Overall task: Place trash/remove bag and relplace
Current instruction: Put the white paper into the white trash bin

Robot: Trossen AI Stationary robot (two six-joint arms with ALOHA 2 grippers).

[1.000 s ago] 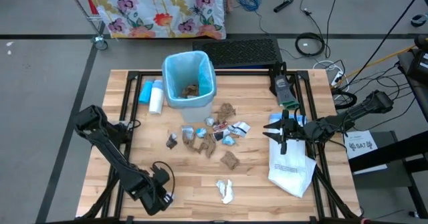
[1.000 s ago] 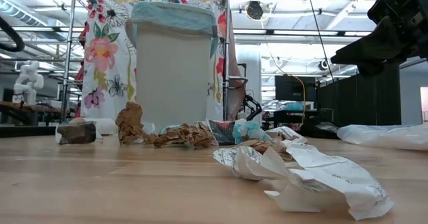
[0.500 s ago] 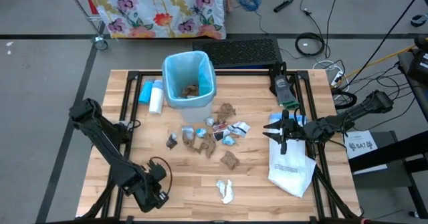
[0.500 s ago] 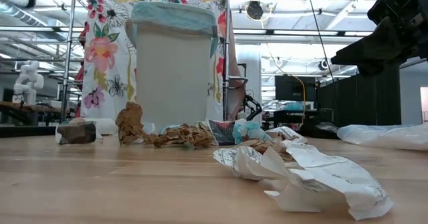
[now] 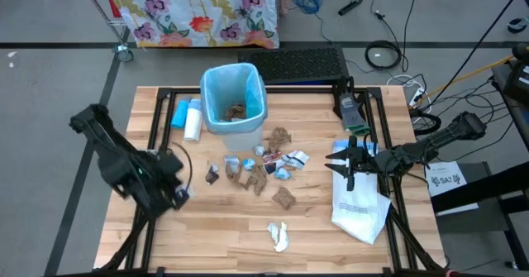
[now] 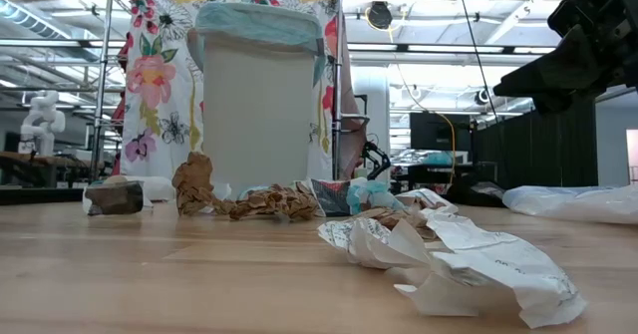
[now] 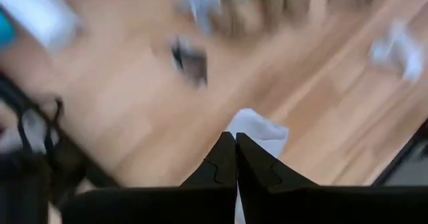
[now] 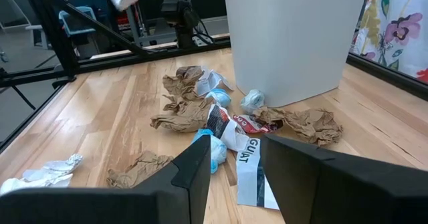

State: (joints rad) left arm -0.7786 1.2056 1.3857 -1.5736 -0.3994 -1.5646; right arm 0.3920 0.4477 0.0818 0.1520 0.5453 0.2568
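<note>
though tight on a white scrap (image 7: 264,132), left claw (image 7: 235,138) well left of trash pile (image 5: 252,169)

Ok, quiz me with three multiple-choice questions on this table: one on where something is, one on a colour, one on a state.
1. Where does the white bag lie?
A. inside the bin
B. on the table's right side
C. on the floor

2. What colour is the liner in the bin?
A. black
B. red
C. light blue

3. How is the left hand?
A. shut on a white scrap
B. wide open and empty
C. down inside the bin

Answers:
1 B: the high view shows the white bag flat on the table, at its right side.
2 C: the liner folded over the rim of the bin is light blue.
3 A: in its wrist view the left hand has its fingers pressed together, with the white scrap at their tips.
</note>
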